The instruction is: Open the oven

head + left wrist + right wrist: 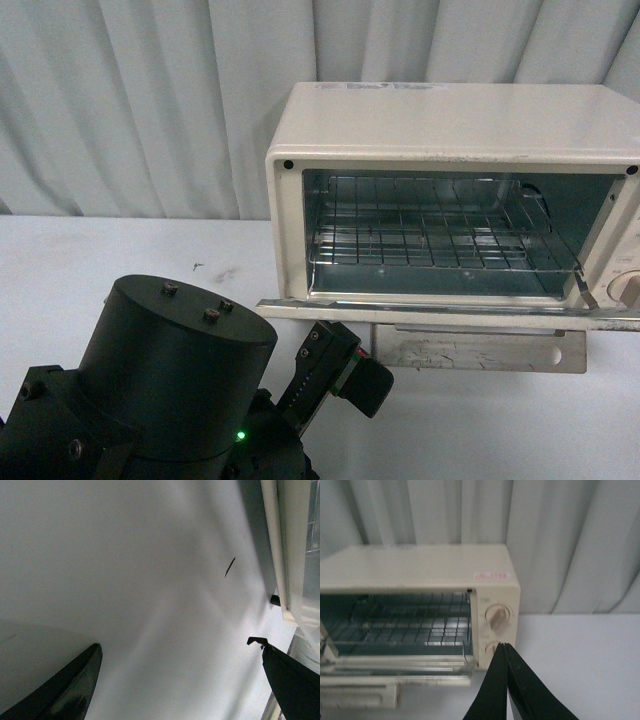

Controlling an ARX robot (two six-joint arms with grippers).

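No brand name can be read on the oven (450,120) from where I stand. A pale label (372,88) on its top has print too faint to make out. The right wrist view shows a small pinkish-red sticker (492,575) near the top's front edge, and it is too blurred to read.

The left claw (176,645) is spread wide. Its two dark fingers (70,685) are well apart, with only bare white table (125,580) between them, and it grips nothing. The right claw (504,650) is pinched together, its tips meeting in a point with nothing in them. It sits in front of the oven's control panel, below the round upper knob (497,616) and partly covering a lower knob (490,648). Whether it touches the panel I cannot tell.

The oven sits on the table to the robot's front right, its back to a pleated grey-white curtain (150,100). It is a boxy, glossy cream shell with rounded corners. Its door (450,310) lies dropped down flat, so the mouth is open. A wire rack (430,230) of thin bright bars spans the shiny metal cavity. A scuffed, flat metallic strip (480,352) shows just under the door's edge. A short dark mark (230,566) flecks the matt tabletop
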